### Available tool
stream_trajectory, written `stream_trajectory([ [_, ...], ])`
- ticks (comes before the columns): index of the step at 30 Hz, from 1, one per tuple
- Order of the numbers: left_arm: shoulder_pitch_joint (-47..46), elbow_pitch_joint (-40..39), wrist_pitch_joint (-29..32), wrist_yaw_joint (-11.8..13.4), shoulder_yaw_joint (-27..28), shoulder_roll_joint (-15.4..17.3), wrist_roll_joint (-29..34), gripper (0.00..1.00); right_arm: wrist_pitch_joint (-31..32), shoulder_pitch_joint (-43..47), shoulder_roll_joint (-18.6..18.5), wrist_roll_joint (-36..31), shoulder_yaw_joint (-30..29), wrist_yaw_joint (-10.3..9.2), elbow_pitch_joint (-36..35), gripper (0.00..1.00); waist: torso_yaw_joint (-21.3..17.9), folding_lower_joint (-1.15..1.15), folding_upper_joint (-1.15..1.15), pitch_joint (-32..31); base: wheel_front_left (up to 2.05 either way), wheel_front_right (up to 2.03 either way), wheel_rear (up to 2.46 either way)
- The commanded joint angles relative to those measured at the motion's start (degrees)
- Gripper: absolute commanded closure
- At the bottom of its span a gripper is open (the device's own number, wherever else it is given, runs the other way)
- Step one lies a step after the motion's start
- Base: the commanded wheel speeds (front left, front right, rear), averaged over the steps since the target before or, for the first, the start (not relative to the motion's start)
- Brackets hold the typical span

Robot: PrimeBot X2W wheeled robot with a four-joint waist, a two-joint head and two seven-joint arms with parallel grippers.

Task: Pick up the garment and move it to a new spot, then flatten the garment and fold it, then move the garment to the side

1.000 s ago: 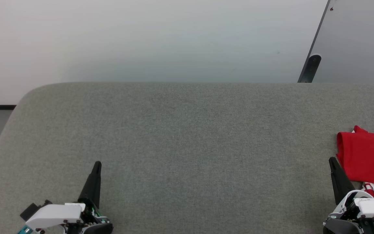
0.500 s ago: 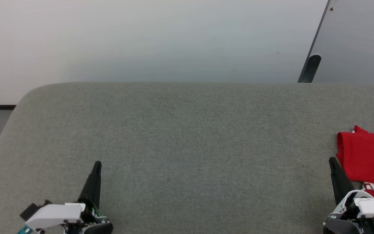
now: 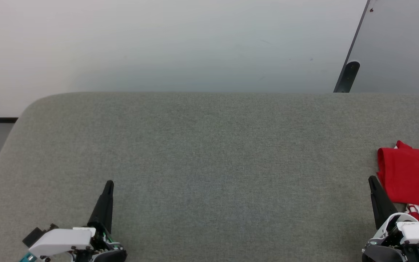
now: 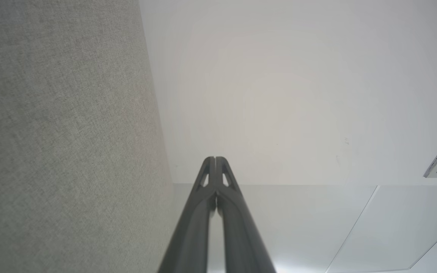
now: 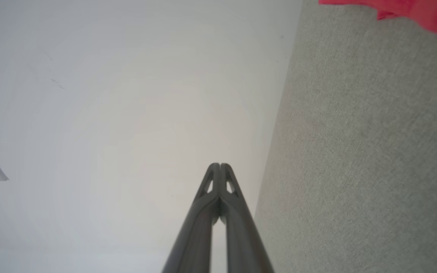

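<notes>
One garment: a red sleeveless fabric jersey with white striped trim point(image 3: 411, 176), in a compact bundle at the far right edge of the grey felt-covered table point(image 3: 209, 145), partly out of frame. Two grippers: left gripper point(image 3: 109, 183) and right gripper point(image 3: 370, 179), both pinched fully closed and holding nothing. The right one sits just beside the cloth. This fits either a heap awaiting pickup or a folded piece already parked aside. Either way, don't let the right arm snag that near edge.
</notes>
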Motion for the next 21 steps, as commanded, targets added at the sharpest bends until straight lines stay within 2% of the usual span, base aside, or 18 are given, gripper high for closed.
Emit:
stream_trajectory([
  [1, -0.6, 0.1, 0.1, -0.3, 0.2, 0.0, 0.2, 1.00, -0.2, -0.2, 0.2, 0.3, 0.2, 0.02, 0.0, 1.00, 0.0, 0.00, 0.00, 0.0, 0.00, 0.00, 0.00],
  [21, -0.6, 0.1, 0.1, -0.3, 0.2, 0.0, 0.2, 1.00, -0.2, -0.2, 0.2, 0.3, 0.2, 0.02, 0.0, 1.00, 0.0, 0.00, 0.00, 0.0, 0.00, 0.00, 0.00],
])
